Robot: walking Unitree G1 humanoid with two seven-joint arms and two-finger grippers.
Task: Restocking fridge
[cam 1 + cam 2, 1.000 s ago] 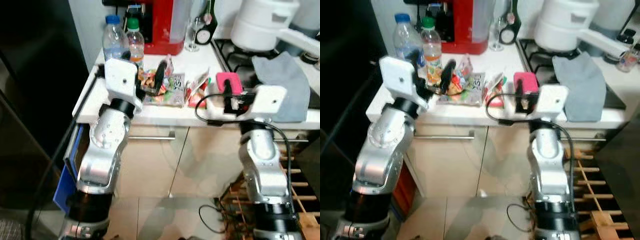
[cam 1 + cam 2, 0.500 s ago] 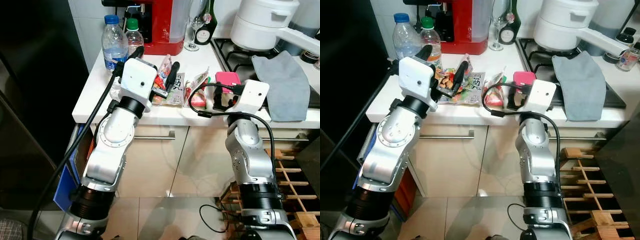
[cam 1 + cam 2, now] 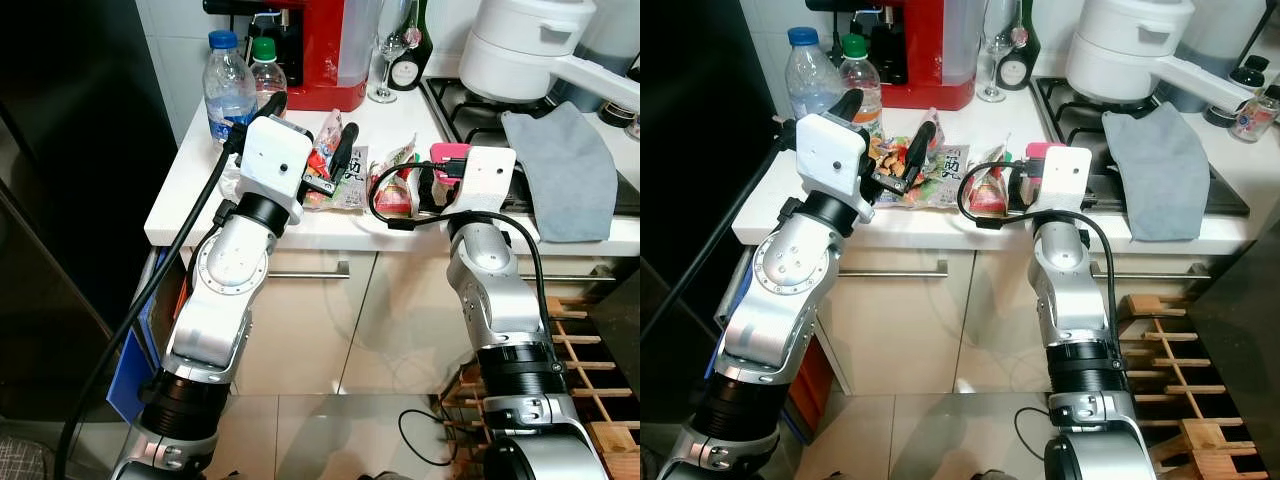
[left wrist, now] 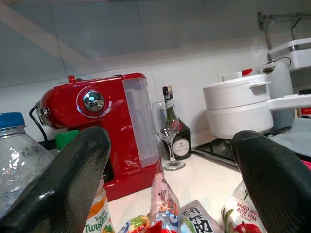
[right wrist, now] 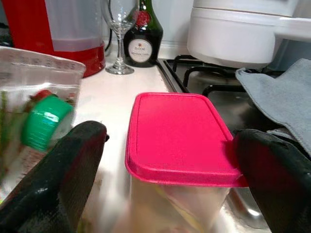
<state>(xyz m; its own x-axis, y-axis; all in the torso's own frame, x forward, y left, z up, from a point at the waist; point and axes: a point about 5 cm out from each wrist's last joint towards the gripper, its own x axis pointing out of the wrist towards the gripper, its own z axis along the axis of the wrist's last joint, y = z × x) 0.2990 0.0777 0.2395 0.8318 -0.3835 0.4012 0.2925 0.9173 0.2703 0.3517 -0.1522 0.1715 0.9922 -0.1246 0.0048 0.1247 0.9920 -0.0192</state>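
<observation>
Moved: right gripper (image 5: 165, 160) has swung in toward the pink-lidded box (image 5: 177, 138).
Right fingers: wide open, straddling box, holding nothing.
Left gripper (image 3: 310, 130): open over snack packets (image 3: 345, 175), empty.
Box: upright near counter (image 3: 190, 190) front edge, long axis front-to-back.

Home kitchen | white countertop (image 3: 190, 190) over cream cabinet doors (image 3: 300, 330) | gas hob (image 3: 470, 115) at its right end | red coffee machine (image 3: 330, 50) along back edge

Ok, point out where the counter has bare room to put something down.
Bare counter lies left of the snack packets, in front of the water bottles, and between the wine glass and the packets. Crowded: around the pink-lidded container.
</observation>
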